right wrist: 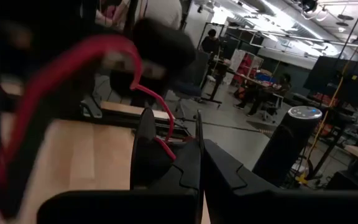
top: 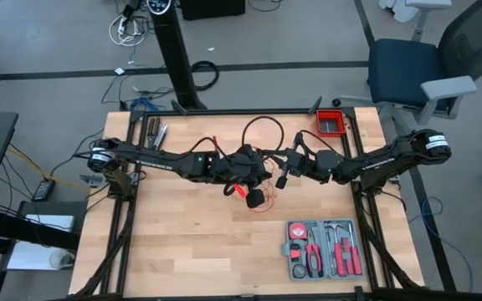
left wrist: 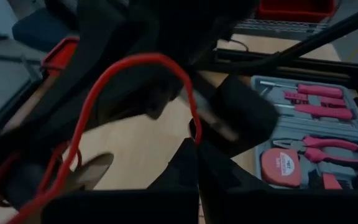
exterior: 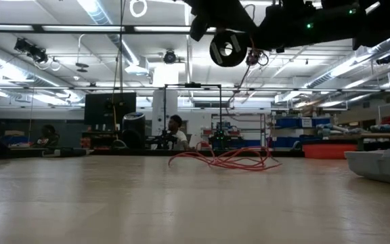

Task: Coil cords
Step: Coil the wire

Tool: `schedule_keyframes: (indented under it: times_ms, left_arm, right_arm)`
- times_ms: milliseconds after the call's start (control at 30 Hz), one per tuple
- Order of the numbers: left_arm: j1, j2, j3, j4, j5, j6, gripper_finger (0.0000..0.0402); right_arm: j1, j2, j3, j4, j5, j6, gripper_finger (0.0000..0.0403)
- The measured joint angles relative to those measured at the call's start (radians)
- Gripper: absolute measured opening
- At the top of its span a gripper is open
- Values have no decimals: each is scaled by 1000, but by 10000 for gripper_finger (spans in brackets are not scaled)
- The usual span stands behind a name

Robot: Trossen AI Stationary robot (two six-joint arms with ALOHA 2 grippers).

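The thin red cord (exterior: 230,159) lies partly in a loose tangle on the wooden table (top: 182,242) near its middle, and a strand (exterior: 248,68) rises from it to the grippers. Both grippers hang above the table's middle, close together. My left gripper (left wrist: 196,146) is shut on the cord, and a red loop (left wrist: 135,59) arches in front of it. My right gripper (right wrist: 199,140) is shut with the cord (right wrist: 166,124) at its fingers. In the high view the left gripper (top: 262,171) and the right gripper (top: 281,177) almost meet above the red strands (top: 243,191). My left gripper pinches one strand of the cord (left wrist: 194,127) between its two fingertips, slanting down from the table's left. From there the cord arches in a slack loop, clear of the table. My right gripper comes level from the table's right. A strand (right wrist: 165,146) runs down to its shut fingers, where one dark finger (right wrist: 145,149) hides the place of contact. That strand is lifted clear of the table and hangs slack.
A grey tool case (top: 323,248) with red-handled tools lies open at the near right of the table. A red bin (top: 331,123) stands at the far right corner. Pens or tools (top: 159,131) lie at the far left. People sit in the room beyond.
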Motion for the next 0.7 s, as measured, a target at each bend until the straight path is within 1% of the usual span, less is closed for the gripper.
schedule_keyframes:
  times_ms: [200,367,500,700]
  left_arm:
    - [11,1,0,1,1,-23,0]
    - [32,-4,0,-11,87,-103,0]
    - [41,-4,2,-33,103,-105,0]
    - [52,-4,71,-74,118,-98,0]
  right_arm:
    - [0,0,0,1,-8,19,3]
    - [0,0,0,1,-8,-5,3]
    - [0,0,0,-1,-14,-7,3]
    - [-1,0,0,5,-15,-6,3]
